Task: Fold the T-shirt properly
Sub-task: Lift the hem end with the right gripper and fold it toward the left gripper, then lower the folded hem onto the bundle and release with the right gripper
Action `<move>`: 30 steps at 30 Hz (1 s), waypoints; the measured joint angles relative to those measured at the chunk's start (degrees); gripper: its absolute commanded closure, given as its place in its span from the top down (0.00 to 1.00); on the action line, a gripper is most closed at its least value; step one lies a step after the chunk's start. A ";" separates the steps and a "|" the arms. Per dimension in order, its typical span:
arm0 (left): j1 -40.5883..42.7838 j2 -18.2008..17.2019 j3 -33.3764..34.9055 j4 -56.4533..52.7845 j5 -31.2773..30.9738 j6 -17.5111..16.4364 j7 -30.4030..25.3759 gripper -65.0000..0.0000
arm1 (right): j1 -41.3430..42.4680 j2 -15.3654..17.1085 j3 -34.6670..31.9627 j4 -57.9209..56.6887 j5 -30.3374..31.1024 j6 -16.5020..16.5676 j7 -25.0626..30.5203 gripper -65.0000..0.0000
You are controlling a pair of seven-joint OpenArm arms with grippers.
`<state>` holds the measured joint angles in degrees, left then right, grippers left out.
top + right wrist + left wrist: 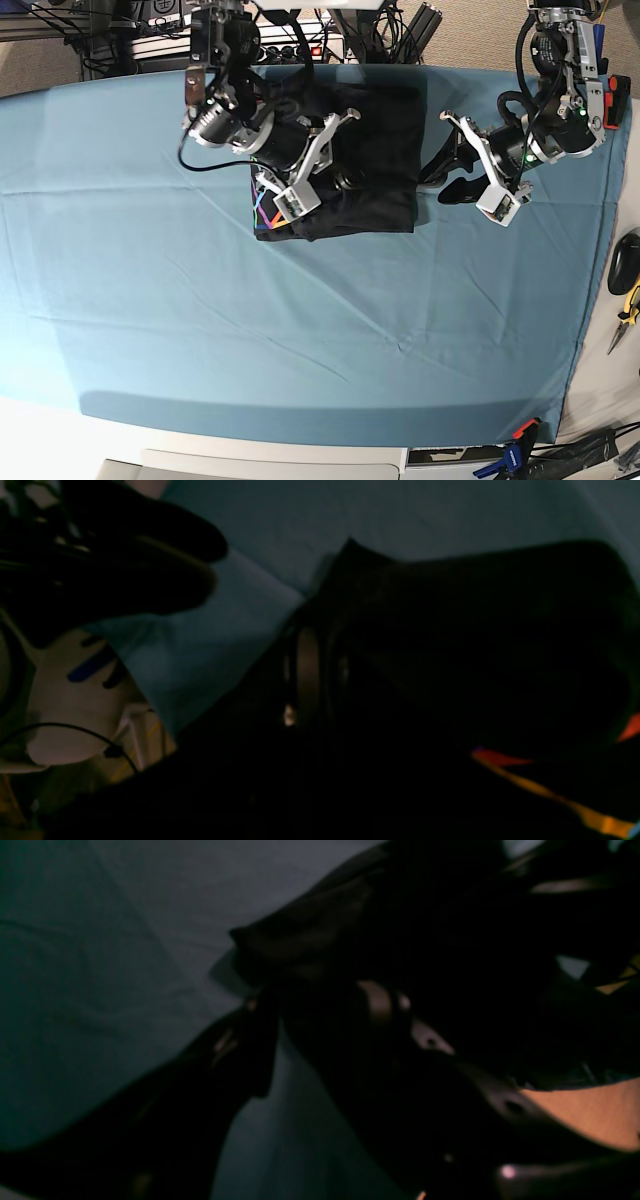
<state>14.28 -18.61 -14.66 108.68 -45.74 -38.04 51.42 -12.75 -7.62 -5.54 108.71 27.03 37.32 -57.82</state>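
Seemingly the fold is nearly done. From the left wrist view, dim and blurred, the left gripper [260, 1005] keeps its jaws part open over the teal table cloth [100, 990], holding nothing, beside a black edge of the T-shirt [310, 935]. From the right wrist view, the right gripper [307, 680] is narrowed on black fabric (its rainbow print peeks out lower right). From the base view, the shirt lies as a compact rectangle at the cloth's far middle; next probably comes releasing and flattening.
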 measured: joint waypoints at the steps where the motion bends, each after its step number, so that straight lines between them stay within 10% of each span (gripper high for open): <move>1: 0.00 0.00 0.00 0.00 0.00 0.00 0.00 0.40 | 0.50 0.00 -0.02 -1.36 -0.15 -0.17 0.33 0.00; 8: -0.02 0.00 0.00 0.00 0.00 0.00 0.00 0.40 | 3.61 0.00 -0.07 -9.88 -1.20 -0.44 1.99 0.00; 14: 0.00 0.00 0.00 0.00 0.00 0.00 0.00 0.40 | 4.09 0.00 -0.26 -10.16 4.00 -0.42 1.97 0.48; 30: -0.02 -0.20 -0.04 0.00 0.15 0.04 -0.02 0.40 | 6.43 0.17 -11.63 -10.14 11.98 1.99 -4.92 0.48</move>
<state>14.26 -18.81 -14.70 108.68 -45.58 -38.00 51.40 -6.33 -7.44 -17.17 98.56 39.00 39.31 -62.74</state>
